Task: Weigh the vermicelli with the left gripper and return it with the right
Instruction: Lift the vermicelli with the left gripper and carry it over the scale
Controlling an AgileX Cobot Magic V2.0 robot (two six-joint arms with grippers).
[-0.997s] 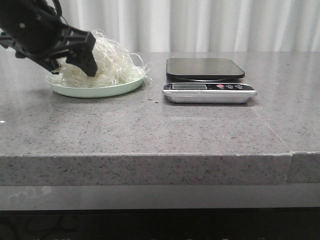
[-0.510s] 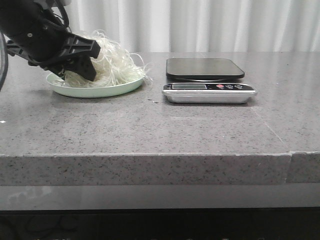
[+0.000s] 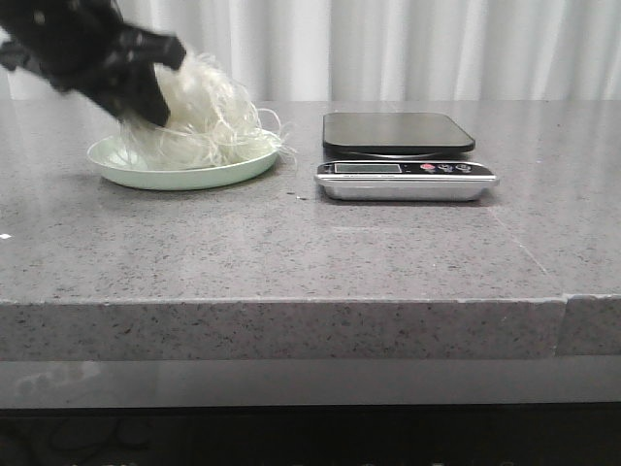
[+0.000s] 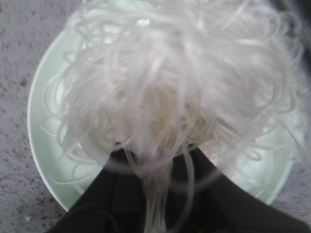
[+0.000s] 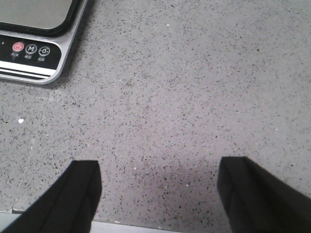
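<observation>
A: What can't you make out from here?

B: The left tool (image 3: 146,92) is mostly cut off by the picture's upper left corner in the front view; only a dark blurred mass shows against the vermicelli (image 3: 209,121). Its tips are buried in the strands. In the left wrist view the noodles are soft and out of focus, and they cover nearly all of the pale green plate (image 4: 39,131) beneath.

A: The left tool, then: open or closed?

B: Closed down on the vermicelli (image 4: 180,82). In the wrist view the two dark fingers (image 4: 121,189) meet at the base of the tangle, with a bunch of strands pinched between them. The clump looks pulled upward, though loose ends trail on the plate (image 3: 184,175), so I can't tell whether it's fully clear.

A: And the right one?

B: The right tool (image 5: 160,189) isn't seen from the front. Its own camera shows the two fingers (image 5: 80,194) wide apart with nothing between them, over bare grey bench (image 5: 194,87). A corner of the scale (image 5: 34,39) with its buttons sits nearby.

A: Scale platform?

B: The scale (image 3: 403,155) stands just right of the plate, platform dark, display too small to read.
</observation>
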